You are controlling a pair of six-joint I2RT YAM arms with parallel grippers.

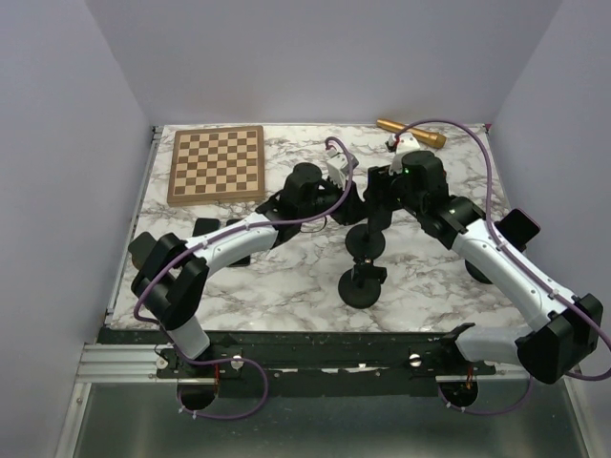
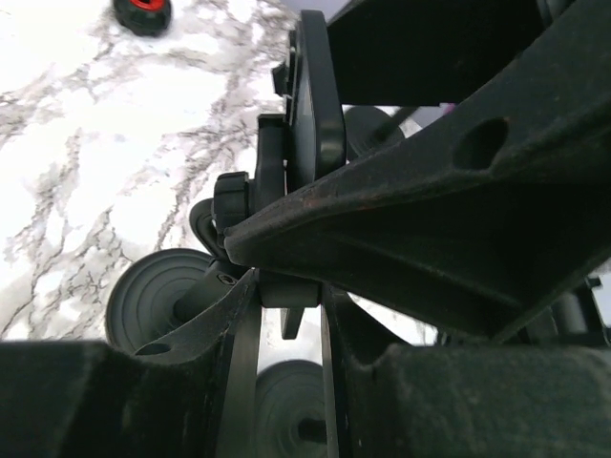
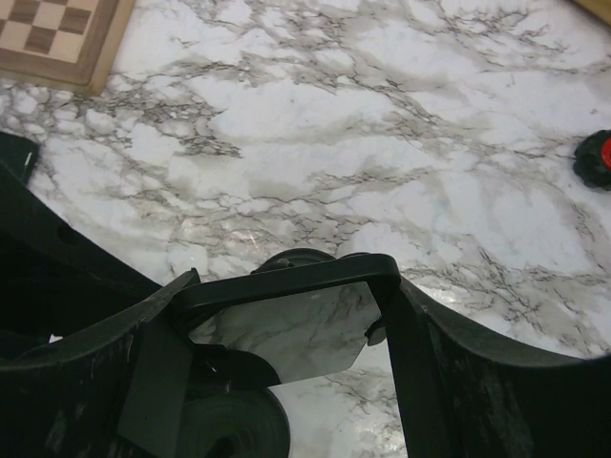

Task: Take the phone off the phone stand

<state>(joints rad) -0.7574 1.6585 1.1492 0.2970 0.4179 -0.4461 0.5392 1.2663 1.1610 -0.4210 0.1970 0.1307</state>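
On the far left of the marble table lies a wooden chessboard, flat and close to some small black things. I can't make out any lettering on it from here.

Moving right, the left arm reaches in to the middle of the table, and its left gripper is pressed right up against the upper part of the phone stand. From its own wrist camera everything is a crowd of black shapes. I cannot tell whether its fingers are apart or squeezed on something.

The phone stand sits on a round black foot near the table's centre. A second round-footed stand sits just nearer than it.

The phone is up at the top of the stand, between the two claws. Its glossy face mirrors the marble and shows no logo that I can read. The right gripper has a finger against each side of the phone, clamped on it.

A small black knob with a red centre rests on the marble. At the back edge, right of centre, lies a gold cylinder, too small to read.
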